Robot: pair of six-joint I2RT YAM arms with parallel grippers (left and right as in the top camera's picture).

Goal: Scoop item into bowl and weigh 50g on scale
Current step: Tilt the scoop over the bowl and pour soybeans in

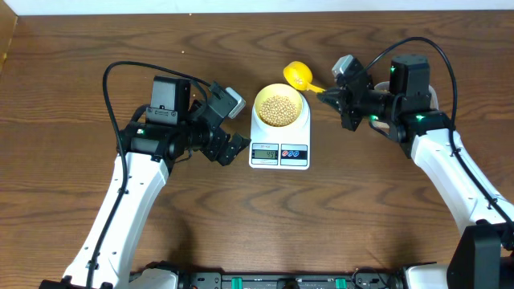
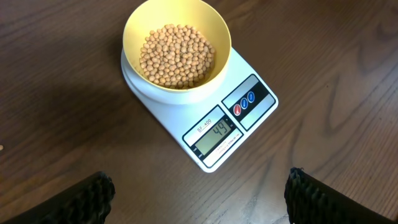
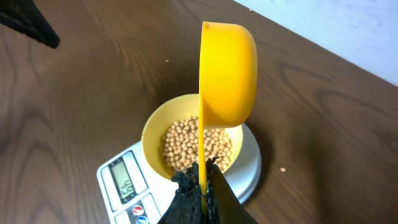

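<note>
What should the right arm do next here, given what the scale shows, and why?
Probably refill the scoop lightly and add a few more beans. The scale display reads 49, short of 50, and the right gripper holds the scoop tipped on its side beside the bowl, seemingly empty.
</note>
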